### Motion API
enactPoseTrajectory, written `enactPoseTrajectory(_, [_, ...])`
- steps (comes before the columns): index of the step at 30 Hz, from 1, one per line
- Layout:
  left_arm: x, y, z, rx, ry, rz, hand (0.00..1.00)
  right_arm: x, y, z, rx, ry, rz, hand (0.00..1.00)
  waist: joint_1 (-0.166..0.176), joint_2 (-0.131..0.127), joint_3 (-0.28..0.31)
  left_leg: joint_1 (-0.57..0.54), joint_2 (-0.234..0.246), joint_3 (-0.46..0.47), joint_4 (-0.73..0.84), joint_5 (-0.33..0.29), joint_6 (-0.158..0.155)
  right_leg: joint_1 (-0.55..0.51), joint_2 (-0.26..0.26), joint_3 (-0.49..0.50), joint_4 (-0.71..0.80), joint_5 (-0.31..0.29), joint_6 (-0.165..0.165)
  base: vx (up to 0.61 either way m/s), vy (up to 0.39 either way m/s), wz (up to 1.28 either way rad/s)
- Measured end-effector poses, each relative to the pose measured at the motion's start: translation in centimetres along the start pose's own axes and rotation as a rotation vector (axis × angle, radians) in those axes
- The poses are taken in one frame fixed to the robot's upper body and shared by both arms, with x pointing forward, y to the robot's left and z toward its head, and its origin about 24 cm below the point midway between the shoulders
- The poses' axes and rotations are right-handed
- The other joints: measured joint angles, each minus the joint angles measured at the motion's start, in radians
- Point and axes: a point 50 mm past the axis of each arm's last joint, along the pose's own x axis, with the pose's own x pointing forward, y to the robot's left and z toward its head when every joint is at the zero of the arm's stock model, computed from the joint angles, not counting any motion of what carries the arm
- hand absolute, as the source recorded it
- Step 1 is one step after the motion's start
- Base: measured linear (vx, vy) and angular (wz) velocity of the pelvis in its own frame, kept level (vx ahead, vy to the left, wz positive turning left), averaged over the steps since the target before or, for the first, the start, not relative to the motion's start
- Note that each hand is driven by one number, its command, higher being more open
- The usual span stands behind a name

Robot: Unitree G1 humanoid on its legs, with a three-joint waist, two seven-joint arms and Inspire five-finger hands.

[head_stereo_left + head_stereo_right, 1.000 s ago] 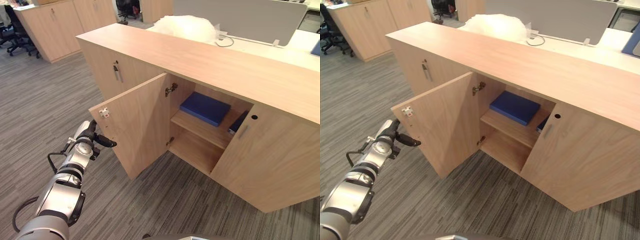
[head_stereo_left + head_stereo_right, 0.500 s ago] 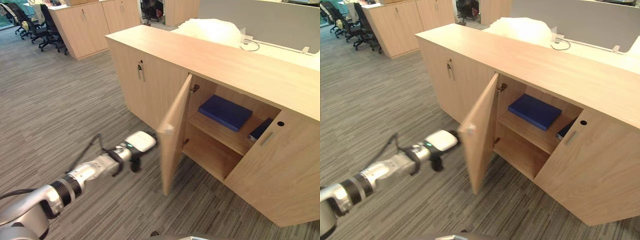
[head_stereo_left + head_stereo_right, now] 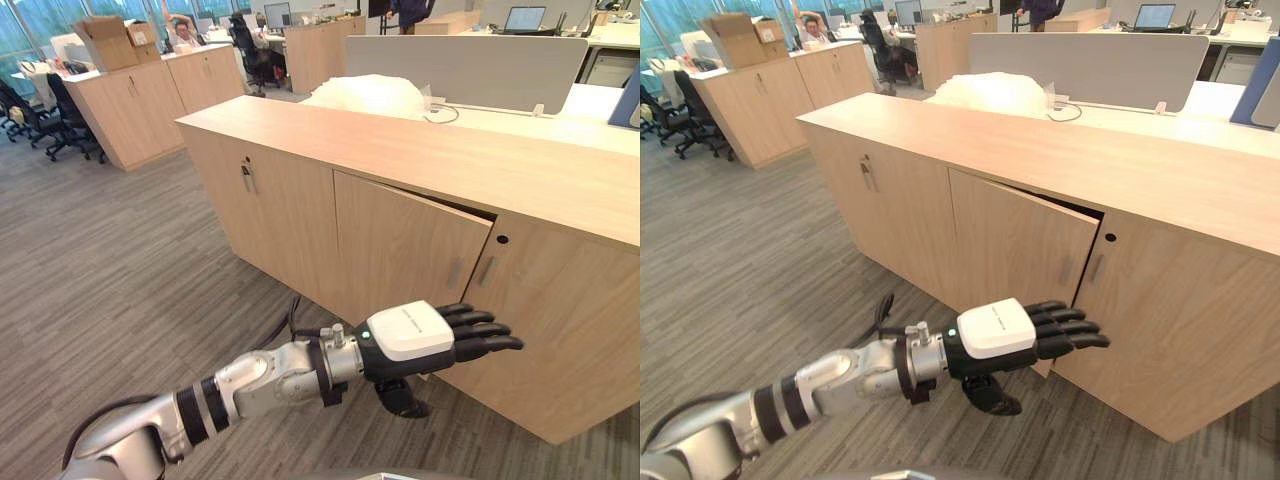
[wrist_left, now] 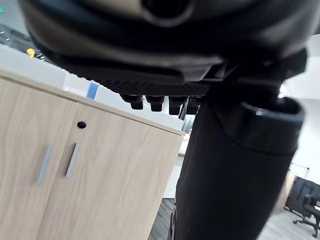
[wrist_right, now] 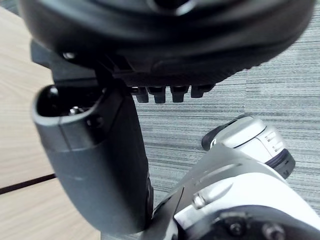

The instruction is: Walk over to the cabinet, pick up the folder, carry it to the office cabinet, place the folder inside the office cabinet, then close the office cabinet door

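Swung round from standing wide open a second ago, the door (image 3: 400, 235) of the office cabinet (image 3: 420, 150) is now almost shut. Only a thin dark wedge is left along its top right edge. The blue folder lay flat on the upper shelf in the earlier frames, and the door now covers that shelf, so the folder cannot be seen.

At the lower centre of the left eye view, the left hand (image 3: 415, 335) has come round from the door's outer face to reach across its lower right corner. Its fingers (image 3: 480, 333) are straight and lie close together, and its thumb (image 3: 398, 398) hangs downward. They clasp nothing. Whether the fingertips press on the wood cannot be told.

The left wrist view shows two slim metal handles (image 4: 72, 160) side by side where the doors meet, with a round keyhole (image 4: 81, 124) above them.

The right hand (image 5: 95, 160) shows in its own wrist view over grey striped carpet (image 5: 270, 60). Its fingers sit in an even row beside the thumb and hold nothing.

A white crumpled plastic bundle (image 3: 370, 95) lies on the white desk behind the cabinet, with a grey partition screen (image 3: 460, 65) behind it. At the upper left are more wooden cabinets (image 3: 130, 110) carrying a cardboard box (image 3: 105, 40), black office chairs (image 3: 50, 125), and a seated person (image 3: 183, 35).
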Motion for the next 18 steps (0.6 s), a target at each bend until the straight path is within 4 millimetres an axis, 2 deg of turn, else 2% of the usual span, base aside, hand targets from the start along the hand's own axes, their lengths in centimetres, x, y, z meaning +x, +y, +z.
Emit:
enactPoseTrajectory(2, [-0.9, -1.5, -0.3, -0.105, 0.086, 0.017, 1.0, 0.1, 0.1, 0.2, 0.014, 0.007, -0.006, 1.0, 0.007, 0.002, 0.022, -0.062, 0.059, -0.007, 0.179, -0.043, 0.003, 0.002, 0.036, 0.033, 0.014, -0.004, -0.016, 0.0, -0.107, -0.61])
enactPoseTrajectory(4, [-2.1, -3.6, -0.8, -0.411, 0.248, 0.126, 1.0, 0.2, 0.7, 0.7, 0.018, 0.004, -0.009, 1.0, 0.015, 0.0, 0.061, -0.122, 0.077, -0.155, 0.332, -0.047, 0.002, -0.003, 0.063, 0.09, 0.047, -0.018, -0.042, 0.04, -0.092, -0.76])
enactPoseTrajectory(5, [-2.4, -4.2, -1.1, -0.545, 0.296, 0.178, 1.0, 0.3, 0.7, 0.8, 0.016, -0.001, -0.013, 1.0, 0.024, 0.004, 0.065, -0.128, 0.073, -0.198, 0.348, -0.065, -0.017, -0.006, 0.07, 0.111, 0.055, -0.02, -0.045, 0.05, -0.04, -0.92])
enactPoseTrajectory(6, [-2.6, -5.5, -1.7, -0.808, 0.387, 0.291, 1.0, 0.2, 0.4, 0.7, 0.013, 0.003, -0.024, 1.0, 0.046, 0.011, 0.065, -0.124, 0.06, -0.283, 0.338, -0.091, -0.048, -0.021, 0.085, 0.145, 0.074, -0.026, -0.048, 0.05, -0.007, -0.78])
enactPoseTrajectory(8, [-3.7, -7.5, -3.9, -1.227, 0.544, 0.508, 1.0, 0.2, 0.3, 0.8, 0.008, 0.005, -0.028, 1.0, 0.064, 0.01, 0.071, -0.092, 0.004, -0.462, 0.219, -0.113, -0.069, -0.039, 0.098, 0.197, 0.104, -0.038, -0.041, 0.09, 0.093, -0.8])
enactPoseTrajectory(9, [-4.4, -8.2, -4.5, -1.333, 0.591, 0.571, 1.0, 0.2, 0.4, 0.9, 0.013, 0.002, -0.026, 1.0, 0.066, 0.008, 0.072, -0.073, -0.014, -0.506, 0.167, -0.111, -0.074, -0.045, 0.099, 0.215, 0.111, -0.04, -0.035, 0.1, 0.199, -1.01])
enactPoseTrajectory(10, [-6.6, -9.9, -5.8, -1.491, 0.711, 0.681, 1.0, 0.3, 1.1, 1.1, 0.015, 0.009, -0.013, 1.0, 0.076, -0.011, 0.071, -0.026, -0.036, -0.525, 0.111, -0.102, -0.094, -0.053, 0.091, 0.268, 0.117, -0.047, -0.025, 0.09, 0.195, -1.05])
enactPoseTrajectory(11, [-9.0, -11.8, -6.9, -1.597, 0.845, 0.761, 1.0, 0.4, 1.5, 1.3, 0.014, 0.009, 0.005, 1.0, 0.077, -0.021, 0.07, -0.003, -0.043, -0.49, 0.076, -0.107, -0.086, -0.052, 0.077, 0.308, 0.108, -0.047, -0.012, 0.1, 0.19, -1.05])
enactPoseTrajectory(12, [-10.4, -12.8, -7.3, -1.64, 0.923, 0.802, 1.0, 0.4, 1.7, 1.4, 0.014, 0.011, 0.012, 1.0, 0.079, -0.032, 0.068, 0.003, -0.044, -0.469, 0.071, -0.107, -0.085, -0.054, 0.072, 0.326, 0.104, -0.043, -0.002, 0.13, 0.179, -0.85])
enactPoseTrajectory(14, [-15.6, -16.8, -7.3, -1.734, 1.225, 0.917, 1.0, 0.4, 2.2, 1.5, 0.017, 0.017, 0.025, 1.0, 0.086, -0.049, 0.062, 0.037, -0.062, -0.405, 0.037, -0.113, -0.065, -0.057, 0.047, 0.39, 0.082, -0.037, 0.016, 0.15, 0.191, -0.78])
enactPoseTrajectory(15, [-16.7, -17.6, -7.0, -1.753, 1.289, 0.944, 1.0, 0.4, 2.3, 1.5, 0.016, 0.019, 0.027, 1.0, 0.089, -0.051, 0.062, 0.047, -0.065, -0.384, 0.033, -0.115, -0.057, -0.057, 0.042, 0.406, 0.081, -0.038, 0.021, 0.17, 0.192, -0.73])
enactPoseTrajectory(17, [-20.1, -18.8, -6.7, -1.796, 1.427, 1.118, 1.0, 0.5, 2.6, 1.7, -0.006, 0.025, 0.037, 1.0, 0.107, -0.049, 0.065, 0.083, -0.079, -0.325, 0.017, -0.115, -0.034, -0.061, 0.029, 0.46, 0.081, -0.031, 0.043, 0.17, 0.188, -0.91])
enactPoseTrajectory(18, [-20.9, -19.2, -6.5, -1.802, 1.458, 1.152, 1.0, 0.6, 2.6, 1.9, -0.029, 0.023, 0.043, 1.0, 0.116, -0.046, 0.064, 0.097, -0.079, -0.314, 0.011, -0.113, -0.03, -0.062, 0.026, 0.468, 0.08, -0.026, 0.049, 0.15, 0.158, -1.1])
